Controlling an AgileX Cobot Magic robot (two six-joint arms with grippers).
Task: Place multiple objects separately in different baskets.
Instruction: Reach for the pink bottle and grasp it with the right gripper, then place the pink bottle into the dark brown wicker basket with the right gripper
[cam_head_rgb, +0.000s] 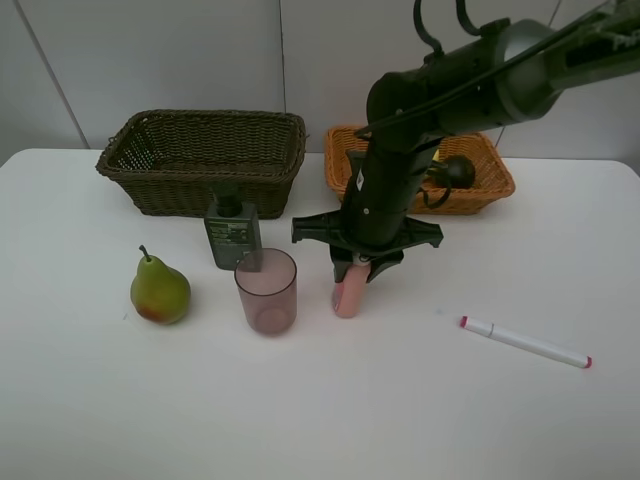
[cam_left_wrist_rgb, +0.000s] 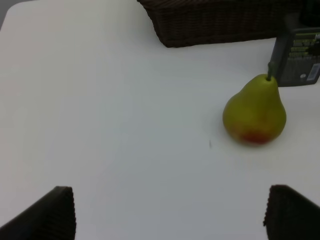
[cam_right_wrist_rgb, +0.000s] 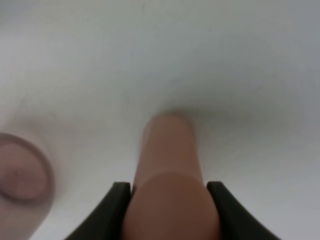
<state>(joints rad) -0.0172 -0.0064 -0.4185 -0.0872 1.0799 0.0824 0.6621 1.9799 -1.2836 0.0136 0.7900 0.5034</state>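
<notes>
Right fingers (cam_head_rgb: 372, 266), seen from the high camera, point down at the worktop (cam_head_rgb: 330, 430) and straddle the top of the small pink bottle (cam_head_rgb: 349, 297), which stands just beside the pink cup (cam_head_rgb: 266, 292). The pump bottle (cam_head_rgb: 233, 232) is behind the cup, the pear (cam_head_rgb: 159, 290) is further left and the white marker (cam_head_rgb: 525, 342) lies well to the right. At the back sit the dark basket (cam_head_rgb: 205, 160) and the light basket (cam_head_rgb: 490, 180), which holds a dark round fruit (cam_head_rgb: 458, 172). From the left wrist, the left fingers (cam_left_wrist_rgb: 50, 216) are spread wide and hold nothing, the pear (cam_left_wrist_rgb: 255, 112) well apart from them. From the right wrist, the right fingers (cam_right_wrist_rgb: 116, 212) press both sides of the small pink bottle (cam_right_wrist_rgb: 170, 170), the pink cup (cam_right_wrist_rgb: 20, 175) close by.
</notes>
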